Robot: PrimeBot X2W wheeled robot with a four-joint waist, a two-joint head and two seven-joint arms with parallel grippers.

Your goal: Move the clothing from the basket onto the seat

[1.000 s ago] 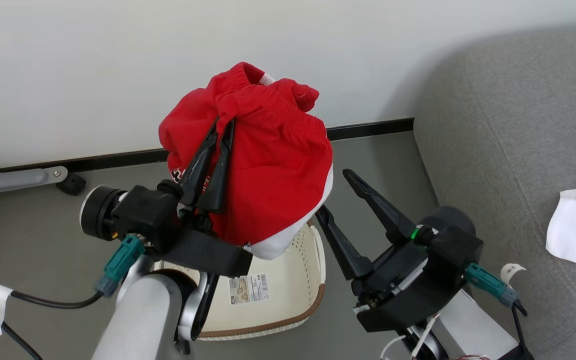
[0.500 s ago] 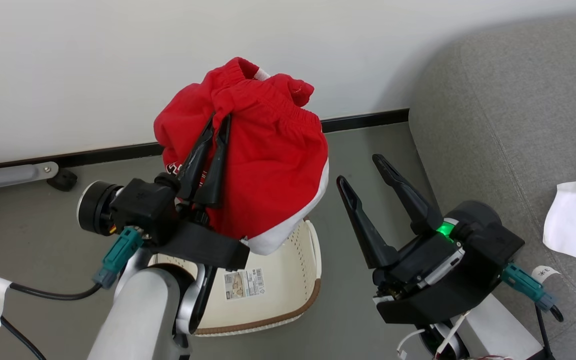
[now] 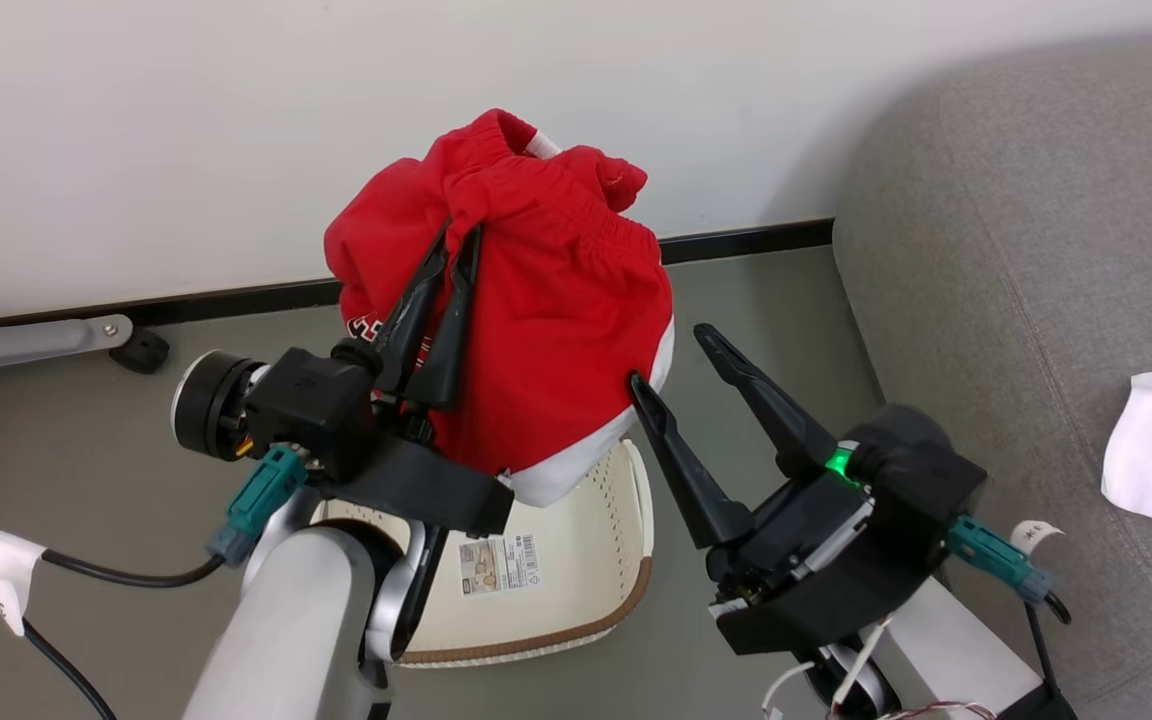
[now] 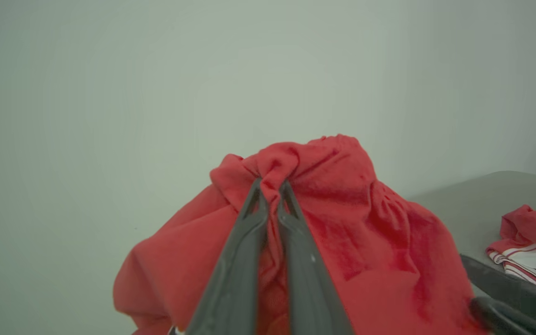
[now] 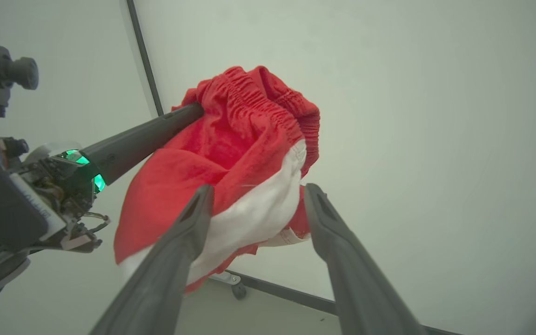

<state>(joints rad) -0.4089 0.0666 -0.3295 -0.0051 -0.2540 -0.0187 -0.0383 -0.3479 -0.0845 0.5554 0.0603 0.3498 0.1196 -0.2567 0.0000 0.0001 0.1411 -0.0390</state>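
The left gripper [image 3: 463, 230] pinches a bunched fold of the red shorts [image 3: 556, 320], which hang limp above the basket [image 3: 576, 560]: soft and light. The right gripper [image 3: 669, 355] gapes beside their white hem [image 3: 586, 460], seemingly apart from it, and that hem looks a fair second hold.

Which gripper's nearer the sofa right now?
Right. The right gripper, open, is beside the shorts on the sofa side; the left gripper, shut on the shorts, is farther left, above the basket.

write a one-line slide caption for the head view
Left gripper shut on a red garment held above the cream basket, right gripper open beside it, grey sofa at right.
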